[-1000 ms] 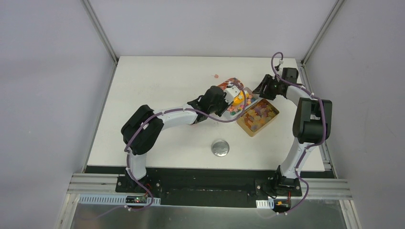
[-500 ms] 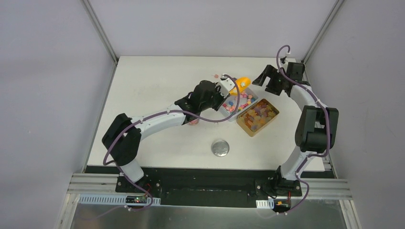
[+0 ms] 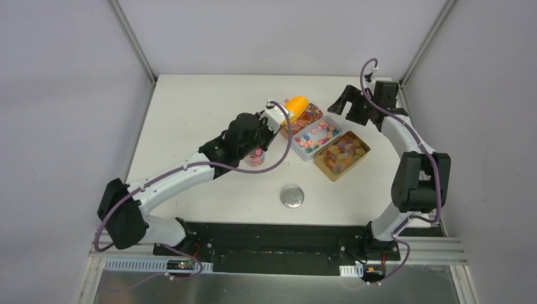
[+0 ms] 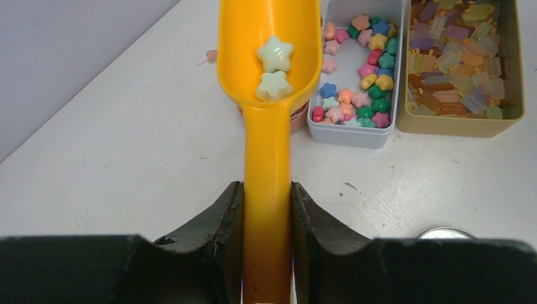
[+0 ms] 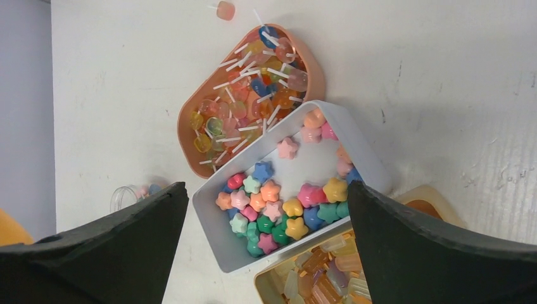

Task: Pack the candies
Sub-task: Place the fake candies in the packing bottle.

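My left gripper (image 3: pixel 273 117) is shut on the handle of the orange scoop (image 3: pixel 296 103), seen close in the left wrist view (image 4: pixel 267 190). The scoop bowl (image 4: pixel 269 44) holds two pale star candies (image 4: pixel 274 66) and hangs over the peach tray. A white tray (image 3: pixel 305 152) holds mixed-colour star candies (image 5: pixel 272 209). A yellow tin (image 3: pixel 328 170) beside it holds amber and pastel gummy chunks (image 4: pixel 462 57). A peach oval tray (image 5: pixel 183 133) holds stick candies (image 5: pixel 253 82). My right gripper (image 3: pixel 345 104) is open and empty above the trays (image 5: pixel 267 190).
A small clear jar (image 3: pixel 255 157) with a few candies stands near my left wrist. The round silver lid (image 3: pixel 292 197) lies at the front middle. One stray pink candy (image 5: pixel 225 9) lies on the table beyond the peach tray.
My left arm has lifted the scoop from over the white tray to over the peach tray. The right gripper has drawn back a little.
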Robot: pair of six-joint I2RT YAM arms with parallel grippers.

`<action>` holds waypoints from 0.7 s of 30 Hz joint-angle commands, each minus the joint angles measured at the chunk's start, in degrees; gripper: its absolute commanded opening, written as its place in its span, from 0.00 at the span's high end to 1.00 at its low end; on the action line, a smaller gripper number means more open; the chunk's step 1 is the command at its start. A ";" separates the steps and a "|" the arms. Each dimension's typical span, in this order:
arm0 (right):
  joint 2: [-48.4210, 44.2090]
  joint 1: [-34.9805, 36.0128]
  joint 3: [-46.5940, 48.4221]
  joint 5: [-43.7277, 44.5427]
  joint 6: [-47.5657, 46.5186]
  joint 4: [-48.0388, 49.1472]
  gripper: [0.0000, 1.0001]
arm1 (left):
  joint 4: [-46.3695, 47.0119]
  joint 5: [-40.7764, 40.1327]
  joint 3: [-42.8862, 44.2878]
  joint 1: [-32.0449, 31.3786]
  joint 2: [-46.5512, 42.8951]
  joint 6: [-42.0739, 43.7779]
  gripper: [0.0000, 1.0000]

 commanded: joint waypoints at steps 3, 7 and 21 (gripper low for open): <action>-4.00 0.26 -0.27 1.23 -2.48 -0.04 0.00 | -9.10 -5.69 -0.18 0.52 -9.57 0.09 1.00; -3.72 0.26 -0.88 1.21 -3.50 0.98 0.00 | -15.04 -6.37 -0.10 0.56 -12.80 1.55 1.00; -3.56 0.31 -1.87 1.91 -4.52 3.79 0.00 | -27.50 -7.22 -4.49 0.52 -18.85 4.90 1.00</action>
